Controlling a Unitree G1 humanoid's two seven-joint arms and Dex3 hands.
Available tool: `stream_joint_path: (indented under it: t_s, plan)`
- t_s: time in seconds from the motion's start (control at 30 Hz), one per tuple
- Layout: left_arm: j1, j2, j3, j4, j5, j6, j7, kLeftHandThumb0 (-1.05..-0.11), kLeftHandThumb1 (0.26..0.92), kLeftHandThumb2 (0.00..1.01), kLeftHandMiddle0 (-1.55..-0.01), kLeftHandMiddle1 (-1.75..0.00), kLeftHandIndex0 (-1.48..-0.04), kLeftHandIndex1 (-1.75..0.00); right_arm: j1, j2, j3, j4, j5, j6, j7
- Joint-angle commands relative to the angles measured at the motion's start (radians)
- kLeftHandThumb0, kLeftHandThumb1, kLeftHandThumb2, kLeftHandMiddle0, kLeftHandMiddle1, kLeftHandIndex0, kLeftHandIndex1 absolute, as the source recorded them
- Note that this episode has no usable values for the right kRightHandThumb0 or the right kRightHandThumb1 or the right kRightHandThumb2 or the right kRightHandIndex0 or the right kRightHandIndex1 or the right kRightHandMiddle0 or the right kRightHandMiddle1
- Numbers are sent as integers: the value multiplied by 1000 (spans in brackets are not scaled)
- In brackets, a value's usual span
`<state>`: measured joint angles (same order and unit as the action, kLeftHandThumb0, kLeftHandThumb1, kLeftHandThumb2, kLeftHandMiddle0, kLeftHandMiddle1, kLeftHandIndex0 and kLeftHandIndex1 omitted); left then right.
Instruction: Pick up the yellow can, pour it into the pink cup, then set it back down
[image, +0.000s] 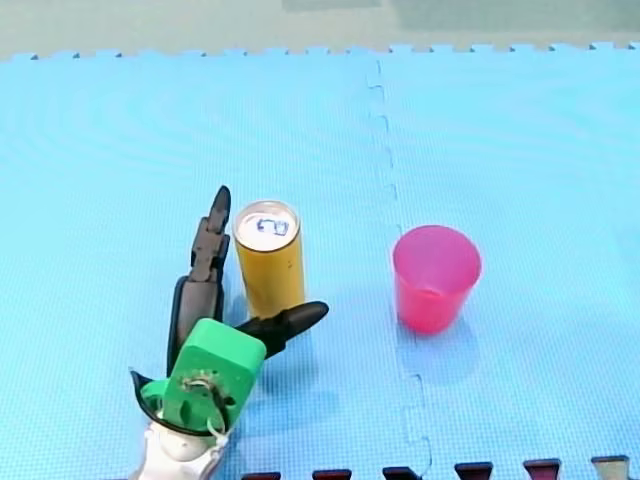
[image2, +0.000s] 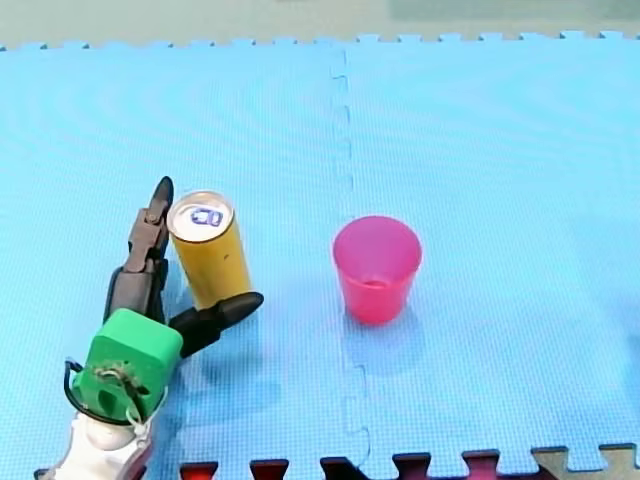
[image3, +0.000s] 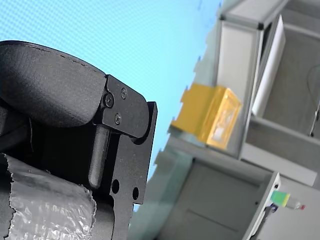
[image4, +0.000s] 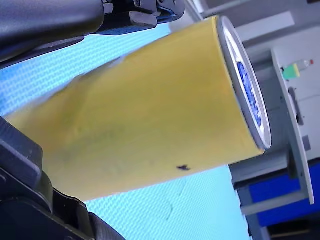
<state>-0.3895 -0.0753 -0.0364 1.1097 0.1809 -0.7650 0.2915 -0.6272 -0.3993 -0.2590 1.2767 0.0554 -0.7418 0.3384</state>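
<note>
Blue foam mat (image: 500, 150), jigsaw seam (image: 385, 180) running front to back near the middle.

Yellow can (image: 268, 262) is seen upright on the mat, left of the seam, silver lid up with a blue mark on it. Pink cup (image: 436, 278) is set upright to the can's right, mouth up, just across the seam and well apart from the can.

Left hand (image: 205, 315) is brought in from the near left edge, a green block (image: 212, 370) mounted behind it. Its fingers (image: 212, 240) are laid along the can's left side; the thumb (image: 290, 322) is reached across in front of the can's base. The can is bracketed, fingers wide, and is not lifted. In the second wrist view the can (image4: 150, 110) is seen side-on between the dark fingers, with a strip of mat visible between one finger and the can wall. Contact on the other side cannot be judged.

In the first wrist view a dark hand (image3: 65, 100) is seen close up over the mat; the set of its fingers cannot be told. Past the mat edge a yellow box (image3: 212, 115) is noted against grey cabinets (image3: 240, 165).
</note>
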Motion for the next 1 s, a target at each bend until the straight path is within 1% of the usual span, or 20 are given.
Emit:
stream_joint_path:
  t_s: [0.0,0.17,0.37,0.57,0.8,0.97]
  plan:
    - [9,2,-4,-9,3,12,-3,-1029,640,5,-53,-5,-101,-2,7,-3,-1,-5,2,-6,-2]
    - [20,6,-18,-22,22,34,5,-1044,646,5,-60,-7,-100,-1,9,-3,-1,-6,2,-9,-1]
    - [30,12,-36,-29,48,63,18,-1048,681,17,-83,-16,-99,0,11,-2,-2,-7,3,-11,2]
    - [35,17,-45,-37,56,87,24,-1048,696,18,-95,-20,-103,-2,12,-2,-1,-7,3,-12,7]
    - [38,15,-36,-34,33,95,6,-1048,701,15,-102,-21,-108,-4,13,-4,-1,-5,2,-14,8]
    - [42,9,-13,-56,-12,105,-40,-1048,698,9,-103,-19,-109,-4,15,-4,-3,-4,4,-17,11]
